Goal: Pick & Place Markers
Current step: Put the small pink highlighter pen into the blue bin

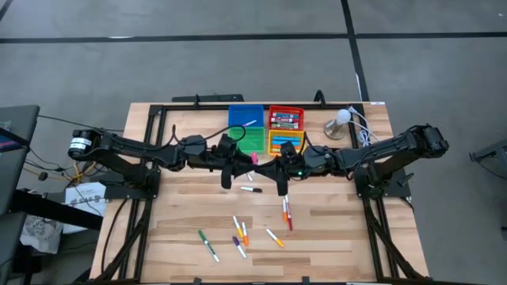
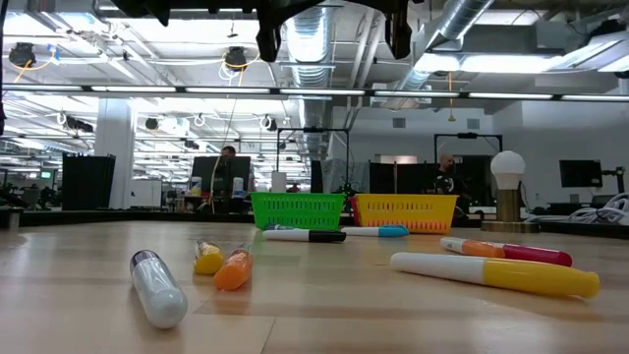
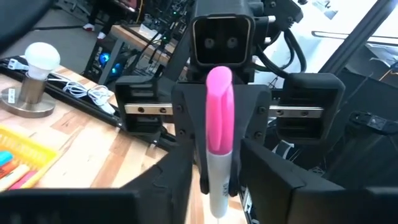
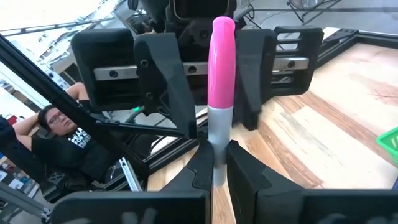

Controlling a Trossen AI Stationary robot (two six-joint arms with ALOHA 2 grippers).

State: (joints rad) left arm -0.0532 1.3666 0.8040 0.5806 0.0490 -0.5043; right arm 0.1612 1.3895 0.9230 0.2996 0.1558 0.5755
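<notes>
A pale wooden bench (image 1: 174,214) with plank seams fills the middle of the high view, black framing running along its edges. At upper centre sit four square bins in a block: blue (image 1: 245,115), red (image 1: 286,118), green (image 1: 252,139) and yellow (image 1: 285,142). Right of them stands a lamp with a white bulb (image 1: 341,123). A black-capped marker (image 1: 251,189) lies at centre, two red-and-orange markers (image 1: 287,212) lie just below and right of it, and a loose cluster of markers (image 1: 238,235) is spread along the lower middle.
</notes>
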